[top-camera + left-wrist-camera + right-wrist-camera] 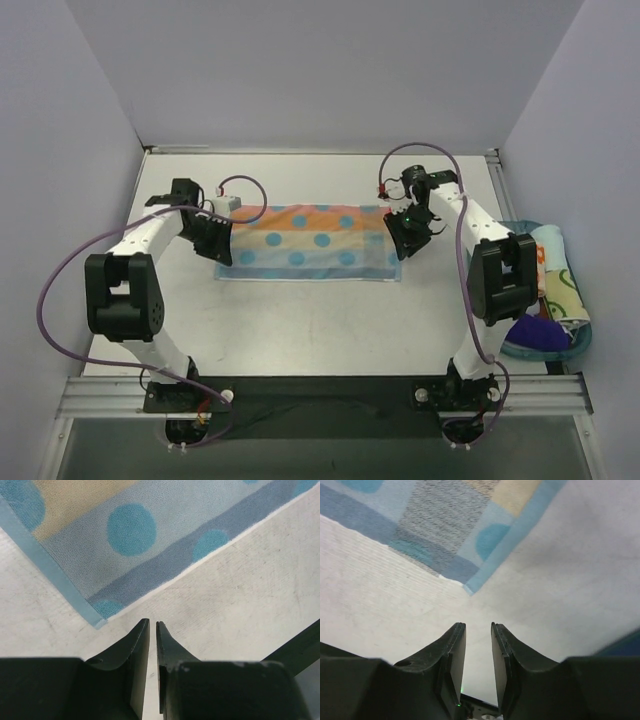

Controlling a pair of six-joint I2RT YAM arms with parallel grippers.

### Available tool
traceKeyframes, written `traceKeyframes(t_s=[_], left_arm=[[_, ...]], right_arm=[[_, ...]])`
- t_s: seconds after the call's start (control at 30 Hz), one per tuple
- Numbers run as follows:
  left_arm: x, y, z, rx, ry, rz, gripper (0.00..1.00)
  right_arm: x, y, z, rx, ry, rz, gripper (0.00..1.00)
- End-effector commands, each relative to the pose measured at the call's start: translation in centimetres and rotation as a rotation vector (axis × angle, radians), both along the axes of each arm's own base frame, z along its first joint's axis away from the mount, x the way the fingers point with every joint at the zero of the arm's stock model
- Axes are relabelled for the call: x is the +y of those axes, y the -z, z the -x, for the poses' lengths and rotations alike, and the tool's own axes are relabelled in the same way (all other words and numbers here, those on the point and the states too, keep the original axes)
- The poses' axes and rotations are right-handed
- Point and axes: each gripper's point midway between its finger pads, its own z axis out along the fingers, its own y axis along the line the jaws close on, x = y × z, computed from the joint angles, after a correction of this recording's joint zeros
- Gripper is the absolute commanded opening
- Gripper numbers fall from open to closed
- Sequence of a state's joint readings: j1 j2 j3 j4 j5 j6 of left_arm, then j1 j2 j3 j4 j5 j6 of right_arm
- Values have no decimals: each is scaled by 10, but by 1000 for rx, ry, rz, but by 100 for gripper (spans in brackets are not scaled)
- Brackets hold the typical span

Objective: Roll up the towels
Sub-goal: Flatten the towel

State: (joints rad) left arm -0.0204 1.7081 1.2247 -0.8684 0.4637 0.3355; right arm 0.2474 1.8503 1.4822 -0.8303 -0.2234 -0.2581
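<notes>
A light blue towel (310, 243) with orange bands and blue dots lies spread flat across the middle of the counter (320, 330), its long side running left to right. The left tool (153, 624) hangs over bare counter just off the towel's near left corner; its fingers stand only a thin slit apart and hold nothing. The right tool (478, 625) sits the same way at the near right corner, with a somewhat wider gap between its fingers (still narrow, and also empty). In both wrist views the corner of the cloth lies just ahead of the fingertips, apart from them, and flat on the surface. From above, each arm reaches in over one short end of the towel. At the counter's right edge, well apart from the spread towel, stands a blue basket (590, 335) holding a pale printed towel (560, 290) and a purple cloth (540, 332) bunched at its near end.
</notes>
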Motion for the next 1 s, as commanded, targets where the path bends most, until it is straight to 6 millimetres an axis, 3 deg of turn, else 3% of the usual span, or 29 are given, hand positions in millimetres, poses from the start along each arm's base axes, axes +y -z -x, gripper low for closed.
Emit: traceKeyframes(t_s=[0.0, 0.4, 0.63, 0.8, 0.93, 0.97], left_arm=[[-4, -4, -1, -18, 4, 25, 22], [12, 32, -1, 35, -32, -63, 19], [26, 56, 9, 96, -46, -127, 14], [46, 72, 27, 167, -78, -183, 9], [47, 67, 41, 174, -49, -163, 6], [38, 59, 40, 159, -39, -105, 7]], right_arm=[[16, 15, 34, 135, 45, -76, 28], [25, 57, 25, 140, 68, -14, 25], [8, 81, 36, 194, 54, 111, 22], [-6, 85, 47, 210, 4, 185, 22], [-10, 83, 54, 205, -45, 207, 22], [-9, 82, 55, 206, -52, 201, 22]])
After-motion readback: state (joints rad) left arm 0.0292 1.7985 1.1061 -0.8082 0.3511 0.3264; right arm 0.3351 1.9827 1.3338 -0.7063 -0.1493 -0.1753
